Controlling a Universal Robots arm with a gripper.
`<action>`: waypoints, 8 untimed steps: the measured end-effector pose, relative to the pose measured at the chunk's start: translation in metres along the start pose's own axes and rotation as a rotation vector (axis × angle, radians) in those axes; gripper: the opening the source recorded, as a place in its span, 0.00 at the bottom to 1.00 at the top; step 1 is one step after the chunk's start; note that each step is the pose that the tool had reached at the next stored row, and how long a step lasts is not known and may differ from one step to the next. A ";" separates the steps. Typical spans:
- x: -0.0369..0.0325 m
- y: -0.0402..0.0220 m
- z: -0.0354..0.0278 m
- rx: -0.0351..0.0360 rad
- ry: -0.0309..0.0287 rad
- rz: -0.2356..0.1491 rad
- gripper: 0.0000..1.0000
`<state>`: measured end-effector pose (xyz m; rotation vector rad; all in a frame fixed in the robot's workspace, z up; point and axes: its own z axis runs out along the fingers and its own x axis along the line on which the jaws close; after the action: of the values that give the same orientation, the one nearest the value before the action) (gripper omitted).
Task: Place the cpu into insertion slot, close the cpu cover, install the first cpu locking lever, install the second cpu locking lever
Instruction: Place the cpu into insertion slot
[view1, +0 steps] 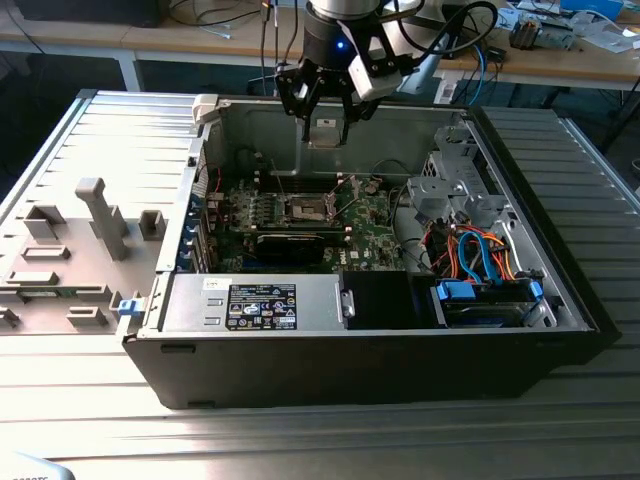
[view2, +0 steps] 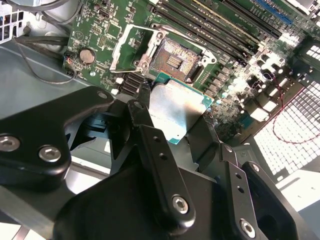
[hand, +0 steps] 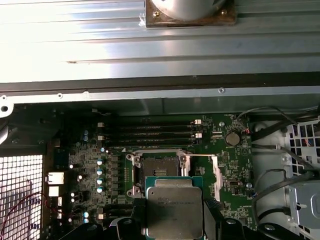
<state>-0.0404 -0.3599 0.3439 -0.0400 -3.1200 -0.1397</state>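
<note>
Black two-finger gripper grips the flat square silver-grey cpu edgewise (top print illegible). The silver-rimmed, dark-centred insertion slot lies beneath, apart.

A ribbed silver metal table fills the exterior view from 6 to 9 o'clock. At 12 o'clock stands a wooden workbench on white legs, with loose cables on it; the space under it is dark.
</note>
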 end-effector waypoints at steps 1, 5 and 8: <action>0.0004 -0.0001 0.0008 0.0000 0.0000 0.000 0.54; 0.0007 -0.0001 0.0012 0.0000 0.0000 0.000 0.54; 0.0010 -0.0002 0.0017 0.0000 0.0000 0.000 0.54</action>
<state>-0.0414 -0.3599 0.3422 -0.0400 -3.1200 -0.1397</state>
